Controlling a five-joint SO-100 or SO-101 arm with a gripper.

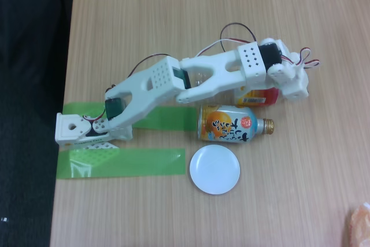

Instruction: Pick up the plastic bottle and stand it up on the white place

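Fixed view, from above a pale wood table (173,212).

Arm (173,82): white, printed plastic, base at the left edge of the table, stretched out to the right across the middle of the picture. Red, white and black wires loop over its upper joints.

Gripper (292,82): at the far right end of the arm, lying low over the table. Its fingers are bunched under the wrist housing, partly open, and I cannot tell whether they grip anything.

Bottle (257,98): mostly covered by the forearm and wrist; a red-and-yellow label band shows just below the wrist. It appears to lie on its side, just left of the gripper end. Contact with the fingers cannot be made out.

Can (227,124): light-blue with orange print and a gold cap, lying on its side, cap pointing right, just below the arm and close beside the bottle.

Plate (214,169): small, round, plain white, flat on the table just below the can, nothing on it.

Tape (121,162): green strips on the table by the base, one running toward the plate.
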